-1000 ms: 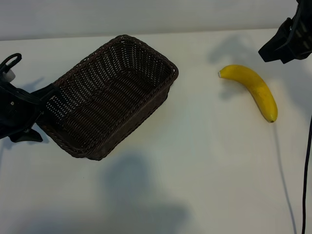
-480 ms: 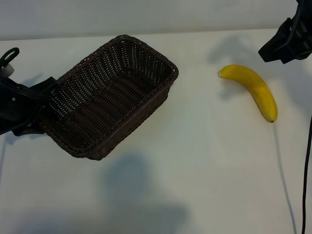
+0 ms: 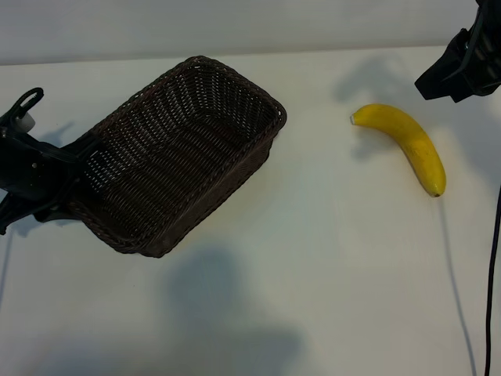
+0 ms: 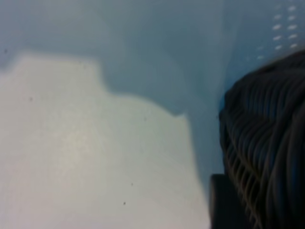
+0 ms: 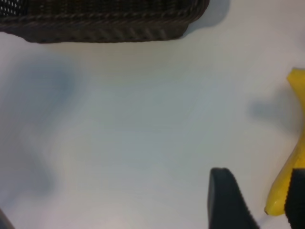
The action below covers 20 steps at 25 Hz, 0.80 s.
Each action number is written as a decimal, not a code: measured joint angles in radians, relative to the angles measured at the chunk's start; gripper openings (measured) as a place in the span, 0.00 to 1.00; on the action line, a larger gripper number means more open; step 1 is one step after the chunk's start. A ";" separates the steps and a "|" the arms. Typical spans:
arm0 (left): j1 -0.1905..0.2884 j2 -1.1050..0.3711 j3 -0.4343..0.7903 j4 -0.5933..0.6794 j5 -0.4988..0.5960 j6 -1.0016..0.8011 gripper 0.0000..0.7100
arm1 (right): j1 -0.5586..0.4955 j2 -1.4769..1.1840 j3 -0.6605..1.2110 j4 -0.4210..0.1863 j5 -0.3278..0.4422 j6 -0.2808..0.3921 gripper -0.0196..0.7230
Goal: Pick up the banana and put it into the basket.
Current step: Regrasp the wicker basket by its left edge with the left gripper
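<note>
White matte table (image 3: 313,274), pale wall behind, soft shadows across the top. Dark brown wicker basket (image 3: 184,153), rectangular, rounded corners, sloping sides, set at an angle left of centre. Smooth yellow curved banana (image 3: 407,145) lying flat on the table at right, well apart from basket. Left gripper (image 3: 66,184) at basket's left end wall, fingers about half apart; grip on the rim can't be confirmed. Right gripper (image 5: 257,200) above the table by the banana, half open, holding nothing.
</note>
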State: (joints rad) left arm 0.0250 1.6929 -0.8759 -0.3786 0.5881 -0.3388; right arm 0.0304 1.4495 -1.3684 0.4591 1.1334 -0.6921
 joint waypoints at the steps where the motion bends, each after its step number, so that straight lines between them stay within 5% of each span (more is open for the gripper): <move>1: 0.000 0.002 0.001 0.000 0.001 0.012 0.38 | 0.000 0.000 0.000 0.000 0.000 0.000 0.48; 2: 0.000 0.005 0.001 -0.012 0.000 0.019 0.27 | 0.000 0.000 0.000 0.000 0.000 0.000 0.48; 4: 0.001 0.005 0.001 -0.036 -0.014 0.064 0.22 | 0.000 0.000 0.000 0.000 0.000 0.000 0.48; 20: 0.000 -0.012 -0.013 -0.090 0.058 0.115 0.22 | 0.000 0.000 0.000 0.000 0.001 0.000 0.46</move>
State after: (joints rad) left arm 0.0250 1.6812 -0.8894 -0.4683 0.6457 -0.2233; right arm 0.0304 1.4495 -1.3684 0.4591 1.1340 -0.6921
